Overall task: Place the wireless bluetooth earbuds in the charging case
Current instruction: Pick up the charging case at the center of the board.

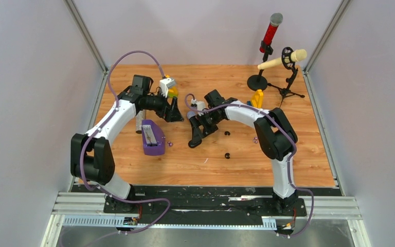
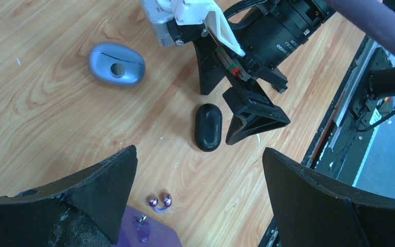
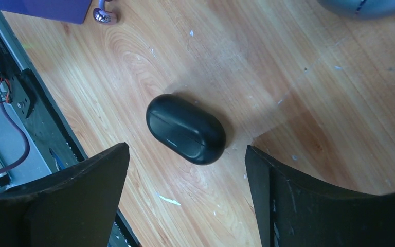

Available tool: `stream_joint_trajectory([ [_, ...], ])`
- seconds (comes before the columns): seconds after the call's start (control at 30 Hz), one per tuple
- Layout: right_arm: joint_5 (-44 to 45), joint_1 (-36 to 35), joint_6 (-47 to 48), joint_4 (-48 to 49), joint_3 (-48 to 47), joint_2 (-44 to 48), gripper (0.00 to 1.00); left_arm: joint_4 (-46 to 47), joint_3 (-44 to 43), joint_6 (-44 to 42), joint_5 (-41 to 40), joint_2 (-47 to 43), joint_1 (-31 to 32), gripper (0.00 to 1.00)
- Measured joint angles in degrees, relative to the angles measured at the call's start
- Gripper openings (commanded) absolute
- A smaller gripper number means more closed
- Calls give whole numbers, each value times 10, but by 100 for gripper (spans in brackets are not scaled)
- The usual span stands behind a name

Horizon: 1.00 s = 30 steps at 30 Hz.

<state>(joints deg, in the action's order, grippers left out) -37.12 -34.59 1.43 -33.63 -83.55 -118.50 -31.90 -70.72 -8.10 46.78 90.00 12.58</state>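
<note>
Closed black charging case (image 3: pixel 186 128) lies flat; purple earbuds (image 2: pixel 159 200) nearby.

No text could be read with certainty. A short line of white print ran along the black motor housing (image 2: pixel 283 41) of the right arm, seen from the left wrist view, but it was too small and slanted to make out. The grey case (image 2: pixel 116 64) bore a round emblem whose mark could not be told.
</note>
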Motion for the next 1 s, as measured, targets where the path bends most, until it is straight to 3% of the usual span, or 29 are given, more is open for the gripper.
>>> stream_joint_trajectory([
  [0.17,23,-18,-21,7,-4,-1,89,4,6,1,-8,-13,-9,100],
  [0.33,61,-48,-31,18,-12,-4,82,12,9,4,-15,-44,-28,100],
  [0.43,84,-63,-34,24,-14,-6,73,19,10,5,-21,-65,-38,100],
  [0.67,100,-68,-40,29,-18,-12,66,30,17,6,-27,-82,-43,100],
  [0.7,103,-69,-40,29,-18,-12,70,30,18,6,-28,-82,-43,100],
  [0.77,102,-69,-41,29,-18,-13,96,31,21,8,-31,-82,-43,100],
  [0.8,93,-69,-44,29,-17,-12,100,31,21,8,-33,-82,-43,100],
  [1.0,102,-82,-36,45,2,5,100,37,21,14,-40,-82,-43,100],
])
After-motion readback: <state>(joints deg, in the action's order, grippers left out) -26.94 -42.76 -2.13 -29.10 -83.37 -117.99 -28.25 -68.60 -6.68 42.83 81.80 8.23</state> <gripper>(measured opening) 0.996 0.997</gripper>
